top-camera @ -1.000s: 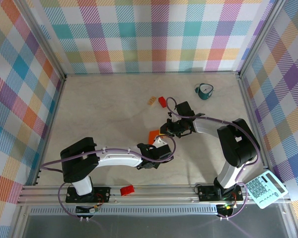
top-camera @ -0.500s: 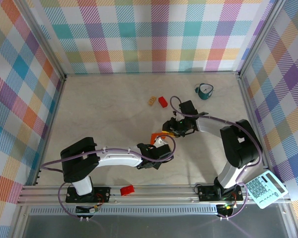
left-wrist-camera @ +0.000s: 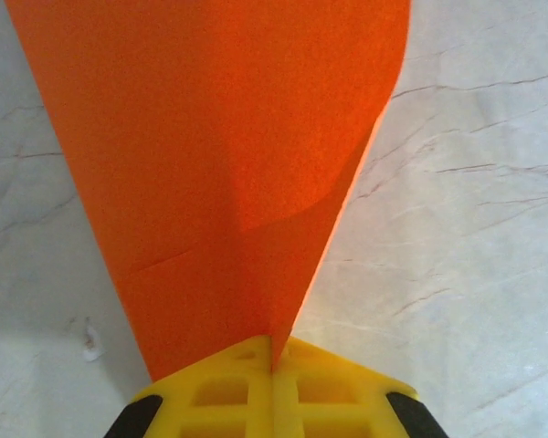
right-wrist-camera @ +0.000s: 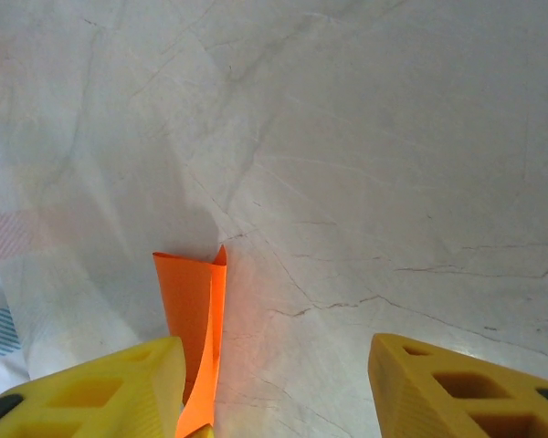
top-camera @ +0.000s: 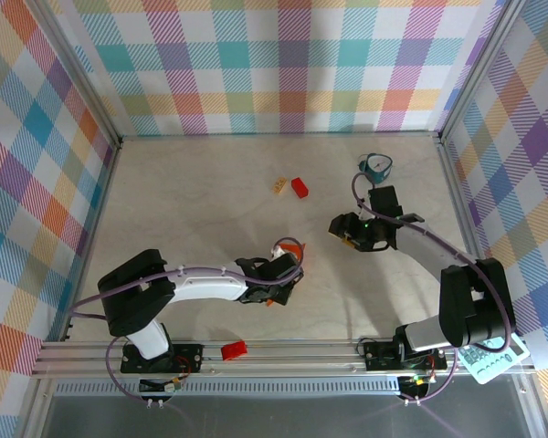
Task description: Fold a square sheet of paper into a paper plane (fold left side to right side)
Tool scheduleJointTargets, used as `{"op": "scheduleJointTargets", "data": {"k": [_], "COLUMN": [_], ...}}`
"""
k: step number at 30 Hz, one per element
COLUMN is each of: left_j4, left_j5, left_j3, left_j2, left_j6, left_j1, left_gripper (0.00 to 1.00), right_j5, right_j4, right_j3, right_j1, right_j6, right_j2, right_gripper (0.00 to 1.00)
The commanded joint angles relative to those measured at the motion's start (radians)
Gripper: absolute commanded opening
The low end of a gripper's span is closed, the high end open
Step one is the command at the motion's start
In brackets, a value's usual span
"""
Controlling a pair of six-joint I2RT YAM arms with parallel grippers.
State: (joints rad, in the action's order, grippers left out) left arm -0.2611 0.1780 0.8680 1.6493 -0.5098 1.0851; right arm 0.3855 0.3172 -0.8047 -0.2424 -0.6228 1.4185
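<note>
Left jaws pinch the orange paper [left-wrist-camera: 228, 137]; right jaws stand spread, clear of it.

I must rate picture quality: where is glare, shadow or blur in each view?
Left wrist view: the orange paper sits so near the lens that it looks grainy, with a darker shaded patch lower down. Right wrist view: a pale sheen on the table, and an orange glow beside the paper. Top external view: even light, sharp, no strong glare.
</note>
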Motion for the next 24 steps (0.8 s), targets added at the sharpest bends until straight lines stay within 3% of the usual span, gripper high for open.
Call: {"op": "scheduleJointTargets", "data": {"k": [1,13,24], "left_j4": [0.096,0.598,0.818], "left_j5": [-0.123,-0.597,-0.717], "left_j3": [-0.038,-0.268,-0.315], "left_j2": [-0.05,-0.057,0.012], "left_j6": [-0.032,-0.252,-0.374], "left_j1": [-0.039,-0.282,-0.341], "left_gripper": [0.0,0.0,0.0], "right_j5": [0.025,0.213,0.224], "right_j4": [0.004,-0.258,-0.384], "right_j3": [0.023,0.149,0.145], "right_j1": [0.002,-0.003,-0.096], "right_j6": [0.044,-0.005,-0.046], "right_j2": [0.0,0.019,0.112], "right_gripper": [0.55,0.65,0.65]}}
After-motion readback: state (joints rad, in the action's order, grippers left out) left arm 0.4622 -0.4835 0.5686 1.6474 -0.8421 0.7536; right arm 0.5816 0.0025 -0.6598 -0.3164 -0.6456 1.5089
